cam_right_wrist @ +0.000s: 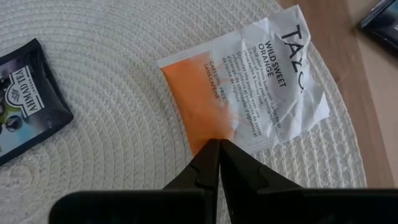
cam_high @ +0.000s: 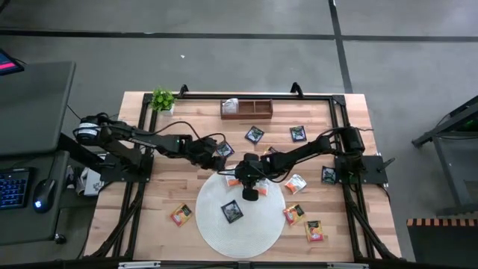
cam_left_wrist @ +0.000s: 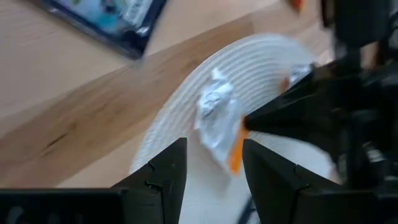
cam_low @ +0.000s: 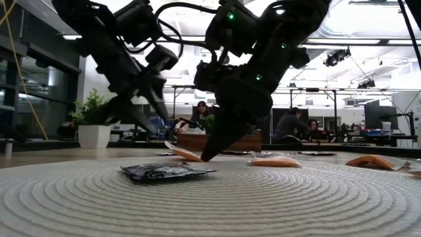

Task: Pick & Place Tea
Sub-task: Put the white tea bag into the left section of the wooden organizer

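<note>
1 sachet (cam_right_wrist: 242, 87) touching R gripper (cam_right_wrist: 219, 144) tips.

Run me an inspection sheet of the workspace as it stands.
Surface: wooden table, round white mat.
Job's things: black sachet on mat; white-and-orange sachet at mat's edge; other sachets scattered around.
Clutter: wooden tray, potted plant.
End effectors: right end effector shut, tips at the white-and-orange sachet; left end effector open, beside it.
Cables: black cables along both arms.
Surroundings: people seated behind, low view.
</note>
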### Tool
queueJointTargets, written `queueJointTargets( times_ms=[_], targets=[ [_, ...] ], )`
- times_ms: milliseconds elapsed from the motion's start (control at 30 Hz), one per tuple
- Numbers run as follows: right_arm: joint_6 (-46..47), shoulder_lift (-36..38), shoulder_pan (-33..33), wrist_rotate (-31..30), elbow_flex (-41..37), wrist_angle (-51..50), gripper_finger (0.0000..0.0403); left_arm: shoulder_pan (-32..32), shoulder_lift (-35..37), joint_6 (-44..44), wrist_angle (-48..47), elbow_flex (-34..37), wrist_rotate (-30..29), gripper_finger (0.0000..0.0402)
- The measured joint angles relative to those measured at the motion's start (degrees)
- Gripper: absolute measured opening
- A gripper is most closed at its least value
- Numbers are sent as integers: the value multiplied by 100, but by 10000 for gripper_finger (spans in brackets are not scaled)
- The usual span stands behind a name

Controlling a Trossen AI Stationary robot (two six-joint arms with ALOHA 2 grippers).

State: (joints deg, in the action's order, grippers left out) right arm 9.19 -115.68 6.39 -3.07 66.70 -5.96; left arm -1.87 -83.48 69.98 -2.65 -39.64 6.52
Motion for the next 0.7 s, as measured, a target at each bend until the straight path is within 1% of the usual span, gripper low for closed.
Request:
queueJointTargets(
  times_ms=[167,267,400,500,633,700],
  targets=[
    [0,-4,-2,-93,-2,28,12,0,0,420,140,0,-95,154],
    [2,-4,-2,-96,-2,28,12,0,0,446,-2,0,-125,154],
    [109,-4,-2,-118,-2,28,12,0,0,544,-328,0,-303,154],
    [103,-4,-2,-134,-2,35,12,0,0,568,-331,0,-350,154],
    [100,-4,-4,-207,-2,79,12,0,-2,838,-275,0,-628,154],
    [103,-7,-5,-247,-2,104,12,0,-4,914,-206,0,-666,154]
  ],
)
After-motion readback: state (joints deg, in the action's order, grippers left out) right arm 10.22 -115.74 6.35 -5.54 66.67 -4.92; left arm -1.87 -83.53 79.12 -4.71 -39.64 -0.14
